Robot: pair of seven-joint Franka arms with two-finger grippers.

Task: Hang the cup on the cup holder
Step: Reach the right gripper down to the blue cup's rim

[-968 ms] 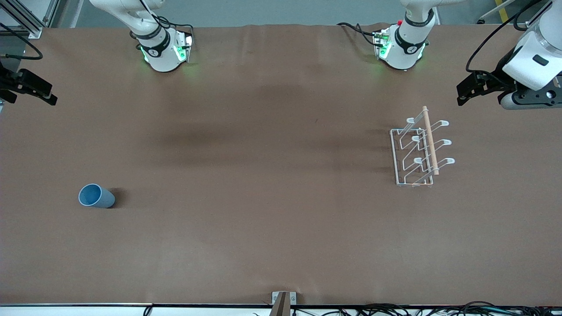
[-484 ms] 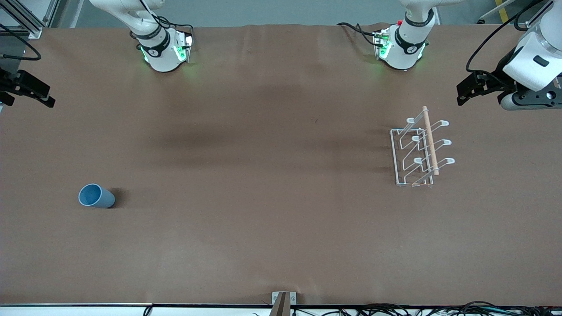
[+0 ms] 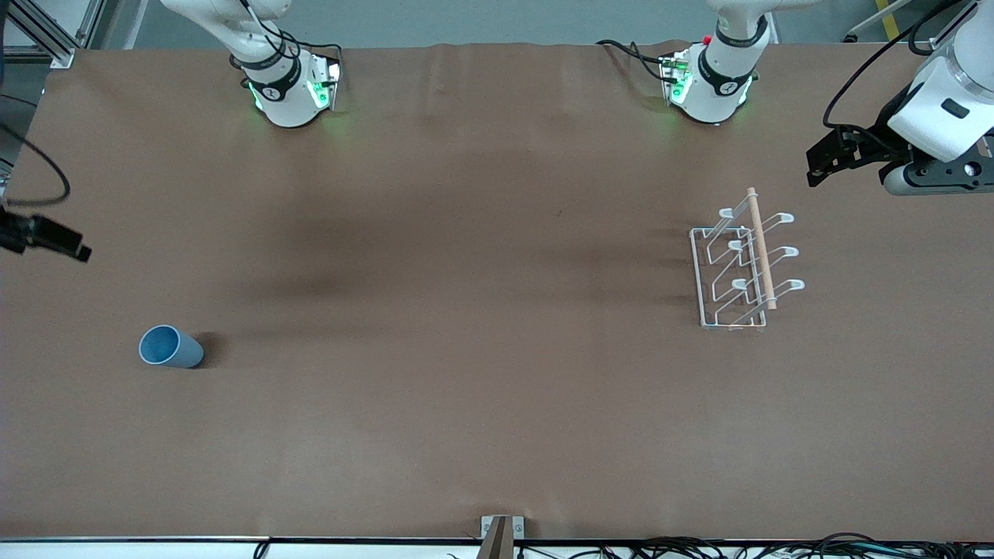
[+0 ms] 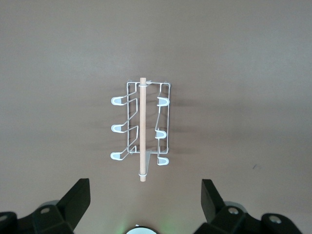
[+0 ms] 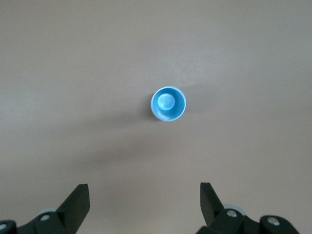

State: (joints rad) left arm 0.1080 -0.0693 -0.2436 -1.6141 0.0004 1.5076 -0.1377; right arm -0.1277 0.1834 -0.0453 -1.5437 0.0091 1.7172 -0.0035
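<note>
Right gripper (image 5: pixel 144 207): high over the bench (image 3: pixel 466 404), jaws wide apart, holding nothing.
Left gripper (image 4: pixel 145 207): waiting above the cup holder (image 4: pixel 141 124), jaws wide apart, holding nothing.
Cups: one cup (image 3: pixel 169 347), upright, lower part of the front view toward the right arm's end.
Racks: one.

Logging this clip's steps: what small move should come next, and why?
Probably lower the right gripper over the light-blue cup: it stands upright, unheld, mouth up, at the right arm's end, and the fingers are open. The left gripper waits open over the white wire rack.

Light-blue cup (image 3: pixel 171 347) upright, mouth open, lower left of frame; white wire cup holder (image 3: pixel 742 268) with wooden rod, right of centre.
</note>
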